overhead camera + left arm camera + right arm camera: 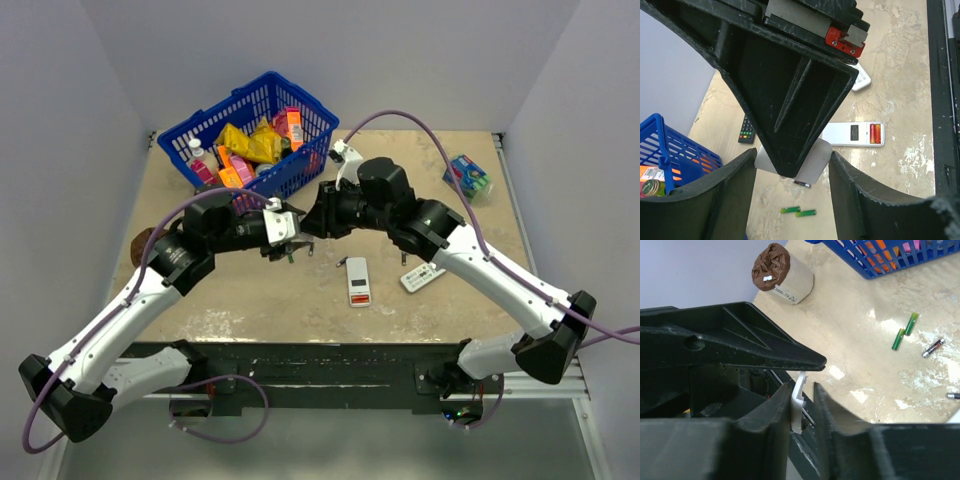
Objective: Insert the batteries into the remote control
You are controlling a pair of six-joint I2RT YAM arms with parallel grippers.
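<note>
The worktop [250, 300] is seen to carry a blue basket [214, 104] at its far side, well beyond the remote control [358, 283]. The remote control is laid flat on the worktop with its red section toward the arm bases.

Both pincers are held above the worktop just beyond the remote control and to its left, tip to tip, so the remote lies below them, nearer the bases and untouched. The left pincer [292, 236] is half spread, with a thin white cover plate [817, 162] pinched across its width. The right pincer [803, 387] is drawn narrow about the same plate's edge. Contact is seen at one finger, but whether the other presses cannot be told.

Two green batteries [911, 323] are found side by side on the worktop left of the remote control, apart from it. A dark battery [933, 347] is noted near them.
</note>
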